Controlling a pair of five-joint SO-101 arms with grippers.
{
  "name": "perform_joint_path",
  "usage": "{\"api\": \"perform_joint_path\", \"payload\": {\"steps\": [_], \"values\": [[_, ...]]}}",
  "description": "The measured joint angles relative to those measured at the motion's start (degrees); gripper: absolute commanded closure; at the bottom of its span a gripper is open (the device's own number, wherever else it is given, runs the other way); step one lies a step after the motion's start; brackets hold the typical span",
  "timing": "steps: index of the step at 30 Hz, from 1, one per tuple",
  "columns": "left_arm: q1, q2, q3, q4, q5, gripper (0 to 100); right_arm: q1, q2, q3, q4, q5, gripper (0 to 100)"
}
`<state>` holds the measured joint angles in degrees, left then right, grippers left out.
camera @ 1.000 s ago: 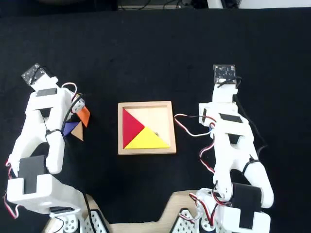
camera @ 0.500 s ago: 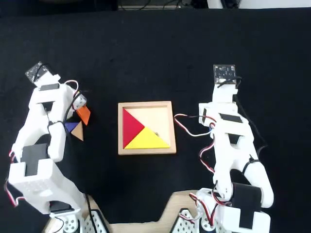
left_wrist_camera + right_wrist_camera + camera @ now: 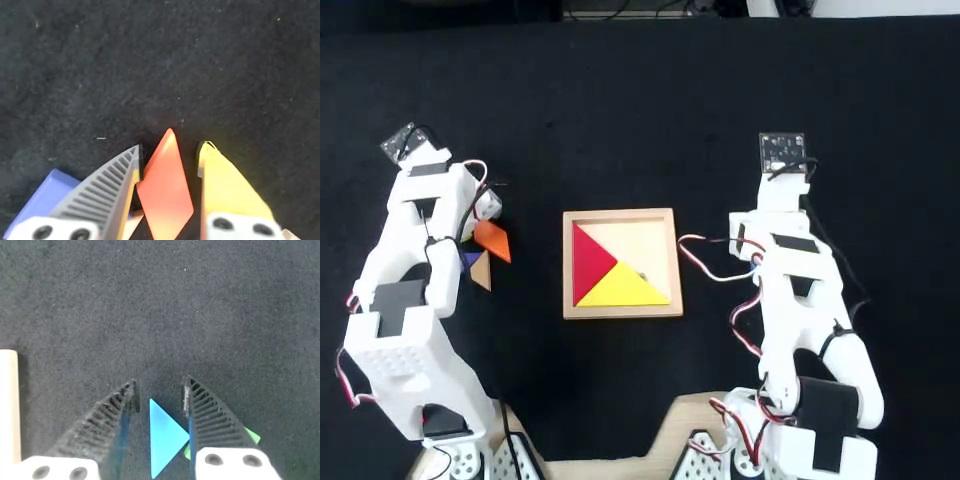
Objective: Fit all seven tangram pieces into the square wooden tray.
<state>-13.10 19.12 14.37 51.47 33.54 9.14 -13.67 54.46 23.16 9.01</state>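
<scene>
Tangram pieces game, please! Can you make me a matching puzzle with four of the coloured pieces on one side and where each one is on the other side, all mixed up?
Pieces:
1. red triangle
2. orange piece
3. light blue triangle
4. yellow triangle

Places:
A. on the black cloth, in the gap of the right pincer
B. in the tray, along its left side
C. on the black cloth, in the gap of the left pincer
D. in the tray, along its bottom edge in the high view

Pairs: 1-B, 2-C, 3-A, 4-D.
</scene>
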Motion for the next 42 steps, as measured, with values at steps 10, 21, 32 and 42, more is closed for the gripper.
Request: {"api": "perform_joint_path", "payload": {"steps": [10,21,32,42], "values": [[0.5,-1.8,-1.2,4.6,0.0,80,0.0,0.0,0.0,0.0,0.0,85.1],[-2.0,-26.0,-1.2,19.8,-16.7,80,0.0,0.0,0.0,0.0,0.0,84.8],[-28.0,-47.6,18.6,19.3,-35.0,80,-8.5,0.1,-7.1,12.0,0.0,84.6],[-36.7,-69.5,45.9,12.7,-38.1,80,-29.4,0.1,-32.6,37.5,3.5,77.2]]}}
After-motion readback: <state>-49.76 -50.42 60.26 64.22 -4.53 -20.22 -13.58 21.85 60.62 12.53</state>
